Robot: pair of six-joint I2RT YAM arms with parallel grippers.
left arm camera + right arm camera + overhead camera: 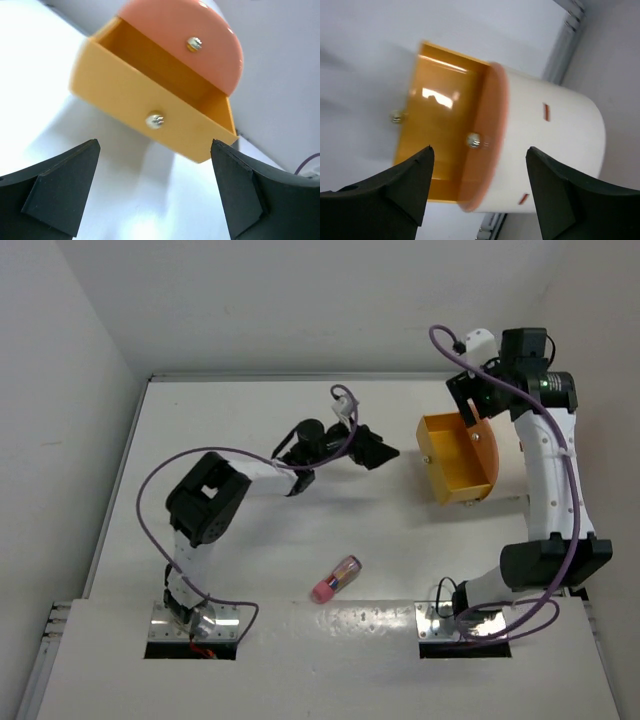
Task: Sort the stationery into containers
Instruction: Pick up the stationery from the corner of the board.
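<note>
The white table carries the cream drum at its right side, its orange drawer pulled out and, as far as can be seen, empty. The right gripper hovers over the drum and the left gripper faces the drawer, both released and holding nothing. The pink-ended tube lies near the table's near edge, well apart from the drawer. Fetching it looks like the next step: reach back, close on it, carry it over. No readable writing.
</note>
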